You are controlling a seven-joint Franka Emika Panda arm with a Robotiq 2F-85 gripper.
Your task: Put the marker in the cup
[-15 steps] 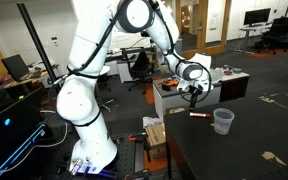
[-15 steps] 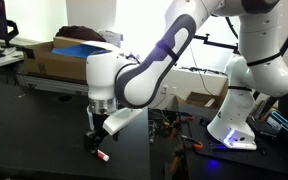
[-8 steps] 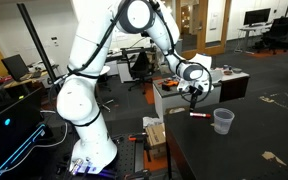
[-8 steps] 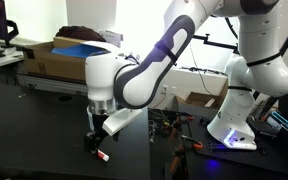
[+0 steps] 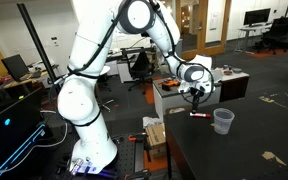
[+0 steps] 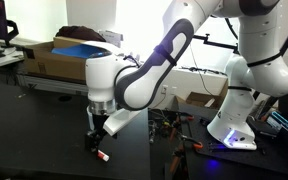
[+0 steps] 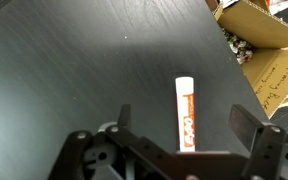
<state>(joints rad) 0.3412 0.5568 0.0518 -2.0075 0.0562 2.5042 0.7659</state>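
Observation:
The red marker (image 7: 185, 113) with a whitish end lies flat on the black table, between my open fingers in the wrist view. It also shows in both exterior views (image 5: 198, 116) (image 6: 102, 155), just below my gripper (image 5: 194, 103) (image 6: 95, 141). My gripper (image 7: 181, 130) hovers above it with jaws spread and nothing held. The clear plastic cup (image 5: 223, 121) stands upright on the table a short way beside the marker, seen in an exterior view only.
The black table (image 5: 246, 148) has its edge close to the marker (image 7: 216, 40). Cardboard boxes (image 6: 62, 58) stand behind it, another box with small parts (image 7: 259, 25) lies below the edge. The robot base (image 6: 232, 125) and cables are nearby.

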